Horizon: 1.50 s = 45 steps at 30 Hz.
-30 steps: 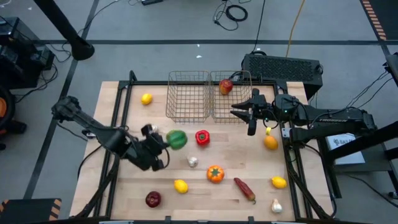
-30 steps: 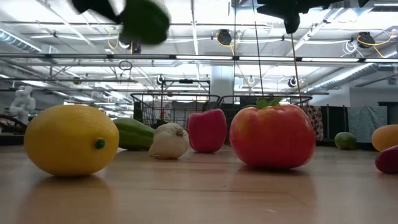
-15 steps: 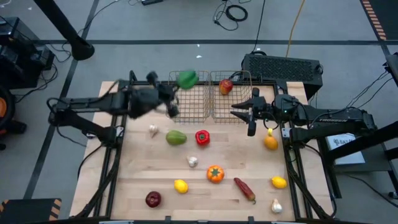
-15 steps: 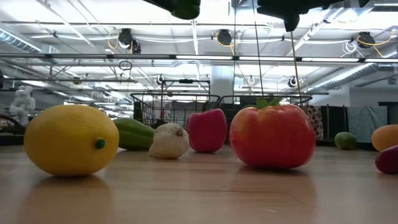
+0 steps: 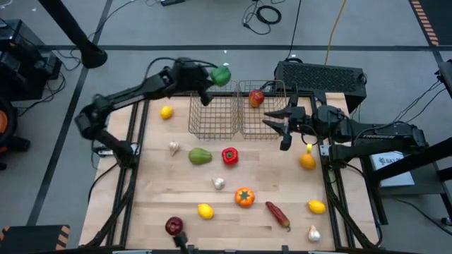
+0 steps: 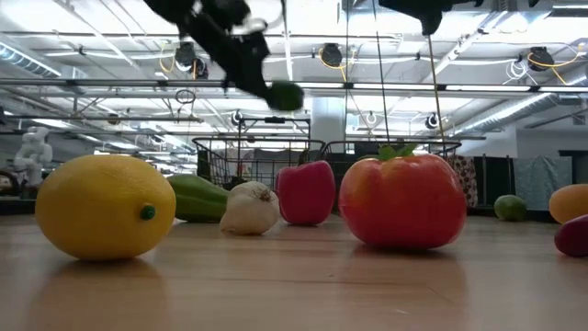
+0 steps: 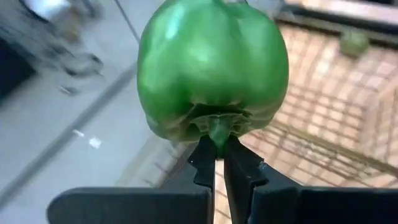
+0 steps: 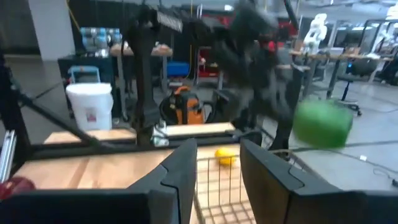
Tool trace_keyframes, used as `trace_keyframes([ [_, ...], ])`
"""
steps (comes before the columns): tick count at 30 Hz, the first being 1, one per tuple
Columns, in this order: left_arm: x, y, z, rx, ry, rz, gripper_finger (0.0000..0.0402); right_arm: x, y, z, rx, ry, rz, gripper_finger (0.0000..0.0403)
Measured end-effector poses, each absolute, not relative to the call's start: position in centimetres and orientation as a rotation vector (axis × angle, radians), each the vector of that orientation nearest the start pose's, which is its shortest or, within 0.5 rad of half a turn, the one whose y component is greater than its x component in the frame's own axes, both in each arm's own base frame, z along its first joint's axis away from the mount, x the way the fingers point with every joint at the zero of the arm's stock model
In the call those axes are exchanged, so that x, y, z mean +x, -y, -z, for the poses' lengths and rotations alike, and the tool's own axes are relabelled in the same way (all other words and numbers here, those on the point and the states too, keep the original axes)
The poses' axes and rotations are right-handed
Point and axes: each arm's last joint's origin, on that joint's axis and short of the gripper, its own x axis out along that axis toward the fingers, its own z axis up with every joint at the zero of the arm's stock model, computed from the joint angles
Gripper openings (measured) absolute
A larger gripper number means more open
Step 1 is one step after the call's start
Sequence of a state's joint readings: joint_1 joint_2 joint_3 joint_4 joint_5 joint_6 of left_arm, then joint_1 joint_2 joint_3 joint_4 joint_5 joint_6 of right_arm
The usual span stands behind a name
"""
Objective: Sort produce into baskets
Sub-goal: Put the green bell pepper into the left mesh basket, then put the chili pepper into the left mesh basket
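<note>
The left pincer (image 5: pixel 210 76) is raised over the far edge of the left wire basket (image 5: pixel 212 108), its fingers pressed together on the stem of a green bell pepper (image 5: pixel 221 75); in the left wrist view the pepper (image 7: pixel 212 70) fills the frame above the two dark fingertips (image 7: pixel 204 163), which pinch its stalk, with the mesh of the basket (image 7: pixel 323 99) below and beyond it; in the low view the pepper (image 6: pixel 286 96) hangs well above the worktop (image 5: pixel 212 190).

The right pincer (image 5: pixel 274 121) hovers just beside the right wire basket (image 5: pixel 263 109), fingers (image 8: pixel 180 168) partly spread and holding nothing; that basket already holds a red apple (image 5: pixel 256 98).

On the worktop lie a lemon (image 5: pixel 166 111) near the left basket, a garlic bulb (image 5: pixel 174 148), a smooth, elongated green fruit or vegetable just beside a red bell pepper (image 5: pixel 229 156), another garlic bulb (image 5: pixel 219 183), a tomato-like red-orange fruit with a green top (image 5: pixel 244 197), a second lemon (image 5: pixel 205 210), a dark red apple (image 5: pixel 174 226), a red chilli (image 5: pixel 277 214), a third lemon (image 5: pixel 316 206), a garlic bulb (image 5: pixel 313 233) at the near right corner, and an orange (image 5: pixel 307 161) by the right arm.
</note>
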<state>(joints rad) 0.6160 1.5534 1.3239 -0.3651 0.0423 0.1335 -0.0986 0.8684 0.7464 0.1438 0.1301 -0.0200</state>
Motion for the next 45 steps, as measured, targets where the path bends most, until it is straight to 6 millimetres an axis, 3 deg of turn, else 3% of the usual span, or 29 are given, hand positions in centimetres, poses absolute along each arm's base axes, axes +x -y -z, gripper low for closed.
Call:
trace_keyframes([
  [6,29.5,-22.7,-25.3,-0.186,-0.837,-0.491,0.0016,19.5,2.3,-33.8,-0.046,0.026,0.233,0.0116],
  [11,29.9,-23.3,-22.5,-0.202,-0.944,-0.466,0.0016,19.5,2.3,-33.8,-0.086,0.022,0.240,0.0116],
  [22,30.5,-23.8,-20.8,-0.221,-0.959,-0.466,0.0033,19.5,2.3,-33.8,-0.096,0.020,0.240,0.0116],
  [38,31.2,-23.8,-21.2,-0.229,-0.882,-0.489,0.0050,19.5,2.3,-33.8,-0.095,0.020,0.239,0.0116],
  [45,31.7,-24.0,-22.0,-0.231,-0.832,-0.509,0.0098,19.5,2.3,-33.8,-0.097,0.018,0.239,0.0116],
])
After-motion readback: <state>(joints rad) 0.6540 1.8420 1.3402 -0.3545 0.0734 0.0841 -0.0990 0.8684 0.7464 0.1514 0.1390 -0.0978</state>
